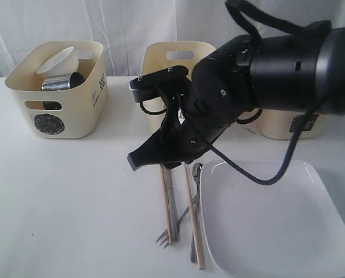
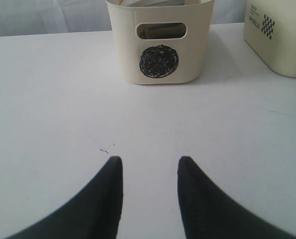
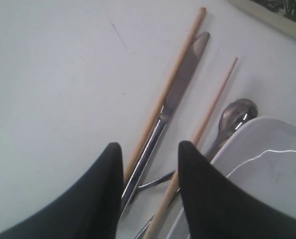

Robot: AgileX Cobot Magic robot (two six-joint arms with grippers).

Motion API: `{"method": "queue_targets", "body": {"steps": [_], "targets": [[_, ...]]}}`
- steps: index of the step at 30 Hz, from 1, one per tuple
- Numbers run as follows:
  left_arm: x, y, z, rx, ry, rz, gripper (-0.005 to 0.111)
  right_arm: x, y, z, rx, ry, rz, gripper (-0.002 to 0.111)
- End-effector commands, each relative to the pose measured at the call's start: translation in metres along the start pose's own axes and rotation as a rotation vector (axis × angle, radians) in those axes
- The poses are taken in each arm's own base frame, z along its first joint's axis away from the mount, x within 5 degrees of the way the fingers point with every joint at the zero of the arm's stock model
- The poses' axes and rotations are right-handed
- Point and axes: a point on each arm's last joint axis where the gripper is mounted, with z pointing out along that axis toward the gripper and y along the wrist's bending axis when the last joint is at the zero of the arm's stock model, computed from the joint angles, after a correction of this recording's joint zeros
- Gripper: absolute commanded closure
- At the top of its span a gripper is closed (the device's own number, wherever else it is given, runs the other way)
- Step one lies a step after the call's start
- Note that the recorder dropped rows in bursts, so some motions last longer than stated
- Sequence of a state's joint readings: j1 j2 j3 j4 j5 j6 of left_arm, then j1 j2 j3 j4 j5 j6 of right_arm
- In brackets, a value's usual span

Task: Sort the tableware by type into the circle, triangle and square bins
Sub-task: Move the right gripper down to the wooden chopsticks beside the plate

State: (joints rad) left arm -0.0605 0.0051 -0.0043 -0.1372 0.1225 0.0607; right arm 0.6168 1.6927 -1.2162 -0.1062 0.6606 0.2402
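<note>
Closest to us, our right end effector (image 3: 150,147) hangs well above the table, its black fingers (image 3: 98,199) spread either side of the flat steel knife (image 3: 185,74), likely to pinch it. Thin wooden chopsticks (image 3: 172,74) and a shiny spoon (image 3: 240,112) lie close by, next to the smooth white square plate (image 1: 276,226). Our left end effector (image 2: 150,159) is spread and empty, facing the cream circle bin (image 2: 160,40), where a round steel mug (image 1: 59,84) sits.

Steel, wood, plastic and gloss white on a matt top

Mirror-bright steel on the knife (image 3: 180,84) handle, spoon (image 3: 239,113) and fork (image 1: 164,236), duller grey on the blade; bare, pale, matt wood on both chopsticks (image 3: 166,87); smooth glossy white on the square plate (image 1: 276,231) at five o'clock; smooth cream plastic on the circle bin (image 1: 73,110) at ten o'clock, shiny steel mug (image 1: 59,84) and glossy white bowl (image 1: 59,61) inside; smooth matt white table (image 1: 62,202).
</note>
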Motion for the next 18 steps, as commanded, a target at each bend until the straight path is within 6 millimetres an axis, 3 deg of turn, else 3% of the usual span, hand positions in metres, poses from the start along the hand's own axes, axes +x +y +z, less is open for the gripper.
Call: {"method": "queue_targets", "body": {"steps": [1, 12, 18], "targets": [[0.001, 0.0, 0.0, 0.005, 0.002, -0.011, 0.065, 0.004, 0.001, 0.016, 0.012, 0.069, 0.008, 0.073], [0.001, 0.0, 0.0, 0.005, 0.002, -0.011, 0.065, 0.017, 0.013, 0.052, -0.039, 0.175, 0.048, 0.073], [0.001, 0.0, 0.0, 0.005, 0.002, -0.011, 0.065, 0.015, 0.017, 0.061, -0.054, 0.144, 0.054, 0.073]]}}
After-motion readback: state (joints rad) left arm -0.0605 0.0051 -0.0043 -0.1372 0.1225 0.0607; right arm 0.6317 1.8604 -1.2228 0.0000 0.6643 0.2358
